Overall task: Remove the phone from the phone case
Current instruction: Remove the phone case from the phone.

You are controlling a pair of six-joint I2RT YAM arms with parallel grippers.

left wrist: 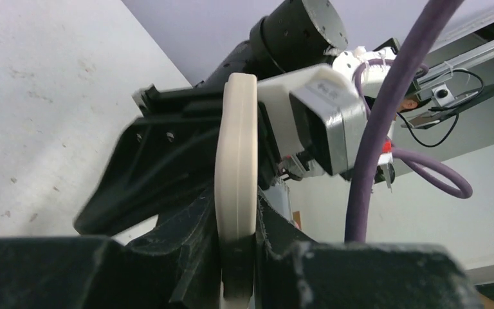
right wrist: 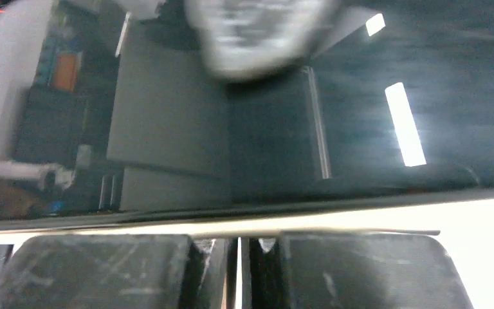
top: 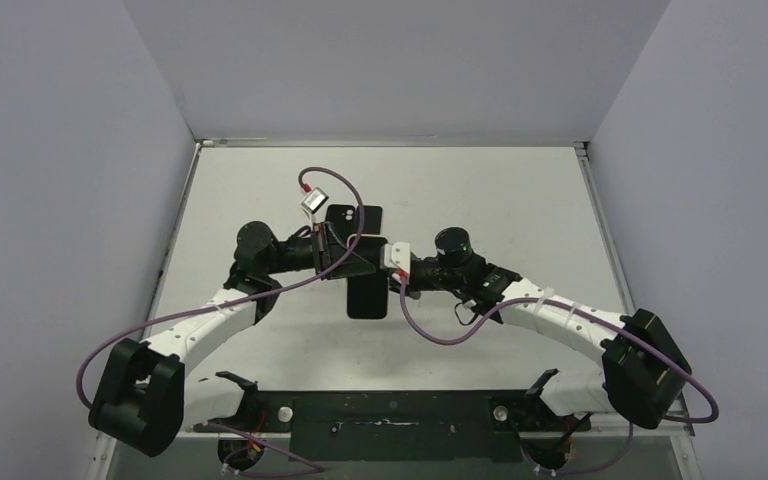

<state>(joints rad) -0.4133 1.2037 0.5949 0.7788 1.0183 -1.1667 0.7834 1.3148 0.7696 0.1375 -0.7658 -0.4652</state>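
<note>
The phone (top: 368, 297) shows as a black slab with a cream edge, held above the table at the centre. A black part with a camera, which looks like another phone, lies just beyond it. My left gripper (top: 345, 255) is shut on the cream edge (left wrist: 236, 167), clamped between its fingers (left wrist: 186, 244). My right gripper (top: 392, 262) is at the phone's right side. In the right wrist view the glossy dark screen (right wrist: 283, 135) and cream rim (right wrist: 360, 219) fill the frame. Its jaws are closed to a thin slit with a pale sliver pinched between them.
The white table (top: 520, 210) is walled by grey panels on three sides. Purple cables (top: 325, 175) loop over both arms near the phone. The right arm's camera housing (left wrist: 325, 119) sits close in front of the left wrist camera.
</note>
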